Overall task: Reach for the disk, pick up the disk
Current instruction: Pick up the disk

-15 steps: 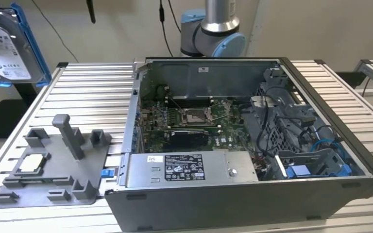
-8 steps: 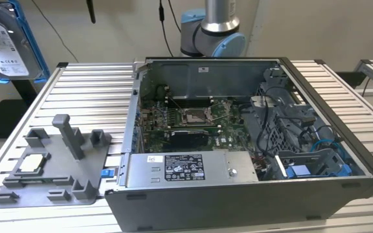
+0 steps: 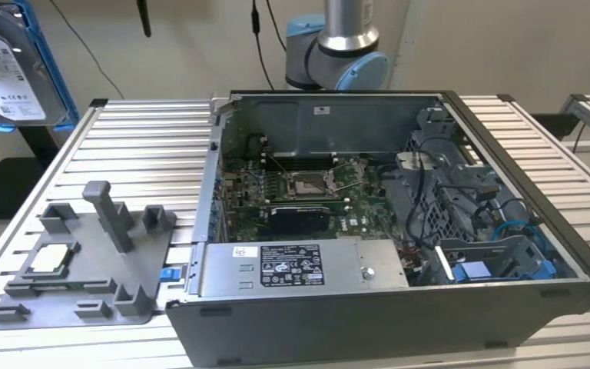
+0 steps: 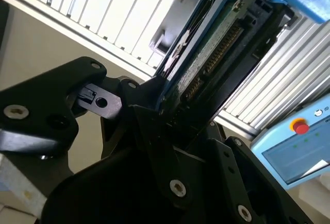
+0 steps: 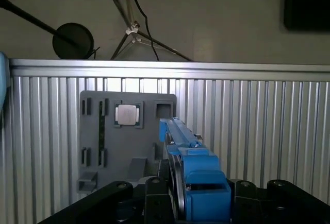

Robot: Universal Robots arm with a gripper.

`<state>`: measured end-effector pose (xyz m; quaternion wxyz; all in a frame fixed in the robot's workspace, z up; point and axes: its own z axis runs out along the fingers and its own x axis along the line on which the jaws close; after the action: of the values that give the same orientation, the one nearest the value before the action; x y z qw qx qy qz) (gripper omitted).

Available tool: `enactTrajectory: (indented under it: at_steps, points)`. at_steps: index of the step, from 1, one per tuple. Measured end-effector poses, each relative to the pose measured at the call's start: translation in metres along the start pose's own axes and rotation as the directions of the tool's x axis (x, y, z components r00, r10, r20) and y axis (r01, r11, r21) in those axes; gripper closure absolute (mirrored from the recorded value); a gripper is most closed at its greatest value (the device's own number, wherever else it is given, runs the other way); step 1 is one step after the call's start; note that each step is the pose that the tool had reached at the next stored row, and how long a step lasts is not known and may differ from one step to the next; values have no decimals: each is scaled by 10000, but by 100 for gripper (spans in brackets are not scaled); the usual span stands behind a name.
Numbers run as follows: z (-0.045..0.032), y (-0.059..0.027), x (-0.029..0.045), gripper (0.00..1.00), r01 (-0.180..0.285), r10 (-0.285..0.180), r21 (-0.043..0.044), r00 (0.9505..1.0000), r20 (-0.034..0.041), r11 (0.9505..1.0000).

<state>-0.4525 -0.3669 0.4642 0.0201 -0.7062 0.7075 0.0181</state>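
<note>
**Gripper and disk.** Gripper closed on the disk. In the second wrist view we saw the black fingers clamped across one end of the blue caddy, connector edge exposed, w/ no gap visible. In the first wrist view the disk stood edge-on between the finger links, apart from everything beneath it. In the exterior view the disk hung at the exterior view's left, high over the table corner, label side toward the camera.

**Risk, as we judged it.** The hold sat on one end only, and on plastic, so the long free part could lever the caddy round or let it slip. A drop would prob. land on or near the grey fixture and its chip, or on the slats. A swing toward the open computer case could clip its wall.

**Surface & room.** Slatted aluminium table carried fixture and case. The arm base stood behind the case. Beyond were a plain pale wall, cables, a tripod and a pendant w/ red button
</note>
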Motion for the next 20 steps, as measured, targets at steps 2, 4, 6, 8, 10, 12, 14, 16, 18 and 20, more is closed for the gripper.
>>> enactTrajectory:
  at_steps: [2, 4, 6, 8, 10, 12, 14, 16, 18, 20]
  points:
    - [-28, -1, -1, 100, 0, 0, 0, 10000, 0, 10000]
    - [-96, -1, -5, 100, 0, 0, -2, 10000, -3, 10000]
    - [-175, -1, -9, 100, 0, 0, 0, 10000, -3, 10000]
    - [-258, -2, -14, 100, 0, 0, -1, 10000, -3, 10000]
    - [-281, -2, -16, 100, 0, 0, -2, 10000, -7, 10000]
    - [-282, -17, -16, 100, 0, 0, -1, 10000, -13, 10000]
    - [-282, -67, -16, 100, 0, 0, -1, 10000, -13, 10000]
    - [-281, -125, -17, 100, 0, 0, 0, 10000, -12, 10000]
    - [-282, -167, -17, 100, 0, 0, -1, 10000, -12, 10000]
    - [-281, -220, -17, 100, 0, 0, -1, 10000, -13, 10000]
